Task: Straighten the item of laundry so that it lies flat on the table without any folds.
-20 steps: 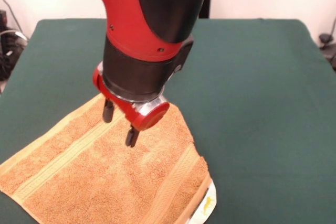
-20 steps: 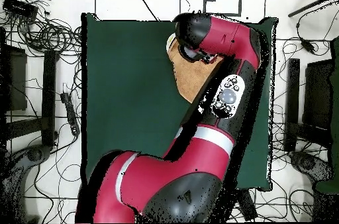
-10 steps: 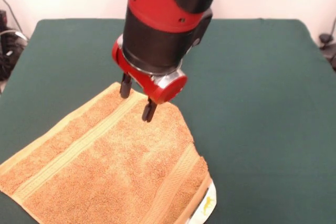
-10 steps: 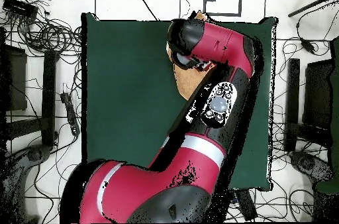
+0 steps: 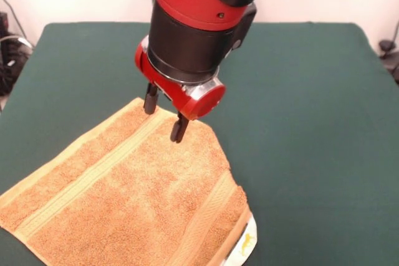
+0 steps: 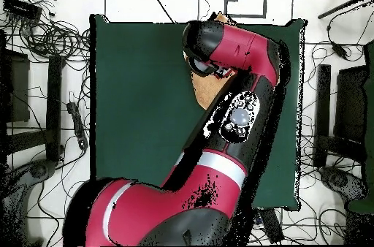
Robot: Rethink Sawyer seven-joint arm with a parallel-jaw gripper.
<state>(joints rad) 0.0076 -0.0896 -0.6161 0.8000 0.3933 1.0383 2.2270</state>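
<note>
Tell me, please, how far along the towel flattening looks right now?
Mostly done: the towel lies spread on the table. In hand: the open gripper stands at its far corner. Left: a white tag sticks out at the near corner, and the towel's near edge leaves the picture.

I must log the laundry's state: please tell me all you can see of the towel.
The towel is orange-tan terry with paler woven stripe bands near its ends. It lies spread, skewed, at the green table's near edge, partly cut off by the picture. A white tag shows at its near corner. The open claw is at its far corner.
</note>
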